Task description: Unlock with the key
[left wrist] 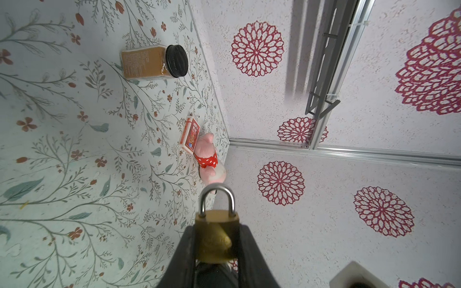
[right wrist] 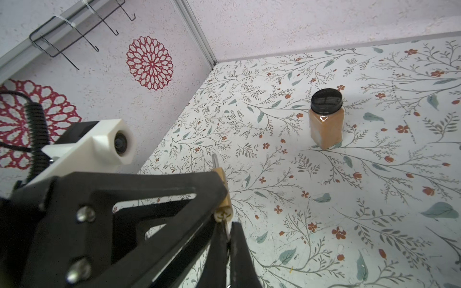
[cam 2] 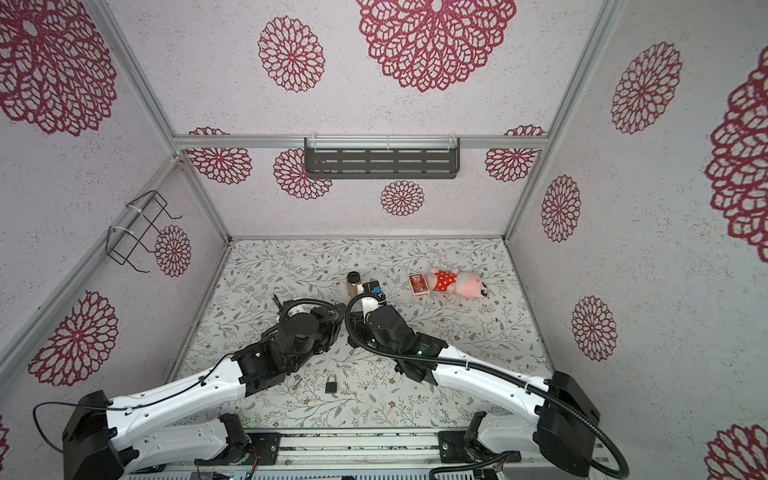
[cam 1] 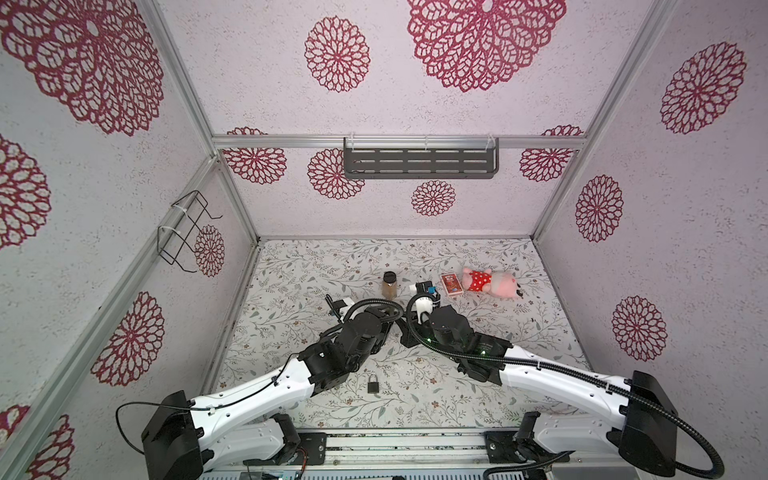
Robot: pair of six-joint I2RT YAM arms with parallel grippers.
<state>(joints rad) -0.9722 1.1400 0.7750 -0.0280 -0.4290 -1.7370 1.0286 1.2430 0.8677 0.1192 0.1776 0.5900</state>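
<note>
Top views are both showing the two arms meeting tip to tip over the middle of the desk, their claws hidden under the wrists. A dark padlock is lying apart, nearer the arm bases.

Left wrist view: the left claw is clamping the brass padlock by its narrow sides. The shackle is standing clear of the fingers and the keyhole end is hidden.

Right wrist view: the right claw is pinching the key narrowly. The blade is lying along the padlock's long axis with its tip at the keyway; whether it is entering, I cannot tell. The next push likely needs to run straight along that axis.
</note>
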